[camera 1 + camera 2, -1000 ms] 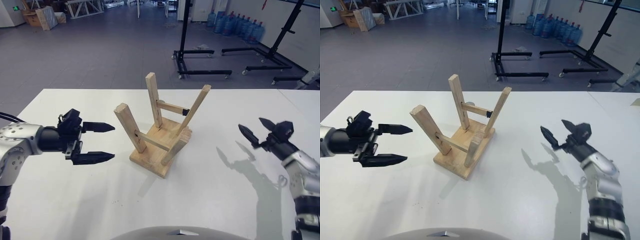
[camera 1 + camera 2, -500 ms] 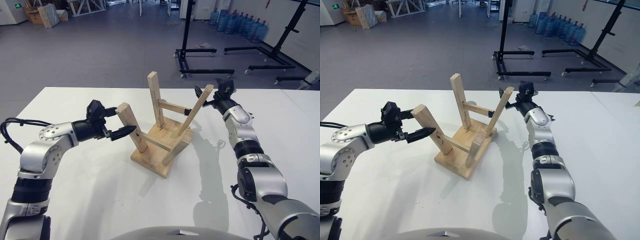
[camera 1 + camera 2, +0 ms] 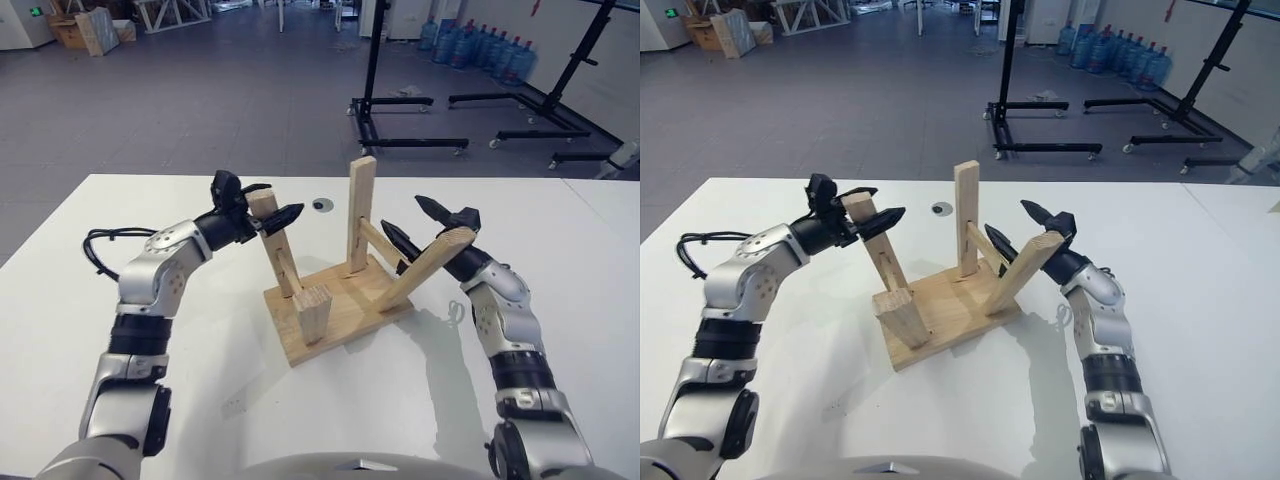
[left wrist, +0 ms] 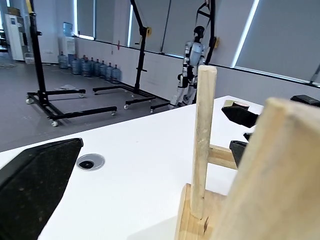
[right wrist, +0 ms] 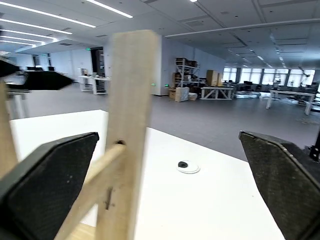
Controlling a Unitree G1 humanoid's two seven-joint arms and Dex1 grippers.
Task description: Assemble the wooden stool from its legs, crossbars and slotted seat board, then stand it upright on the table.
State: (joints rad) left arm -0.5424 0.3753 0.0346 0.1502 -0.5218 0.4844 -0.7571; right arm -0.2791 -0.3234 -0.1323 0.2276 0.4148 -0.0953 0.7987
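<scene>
**White table point(image 3: 560, 330) is carrying the wooden stool point(image 3: 340, 290) upside down, a claw spread around one leg top, the other claw open beside another leg**

The stool is lying near the table's middle with its seat board point(image 3: 350, 318) flat on the surface and its legs pointing up. The nearest leg point(image 3: 311, 313) is rising from the board's front edge. To the left, the left gripper point(image 3: 286, 198) is hovering with its fingers spread wide, straddling the top of the left-hand leg point(image 3: 278, 255) without closing on it. To the right, the right gripper point(image 3: 400, 211) is likewise gaping wide behind the upper end of the slanted leg point(image 3: 420, 272), which is leaning outward. A crossbar point(image 3: 378, 243) is joining that leg to the upright leg point(image 3: 360, 215) behind. Farther back, a round grommet point(image 3: 322, 205) is sitting in the tabletop. Beyond the table, black wheeled stands point(image 3: 410, 140) are standing on the grey floor, with blue water bottles point(image 3: 480, 50) lining the far wall.
</scene>
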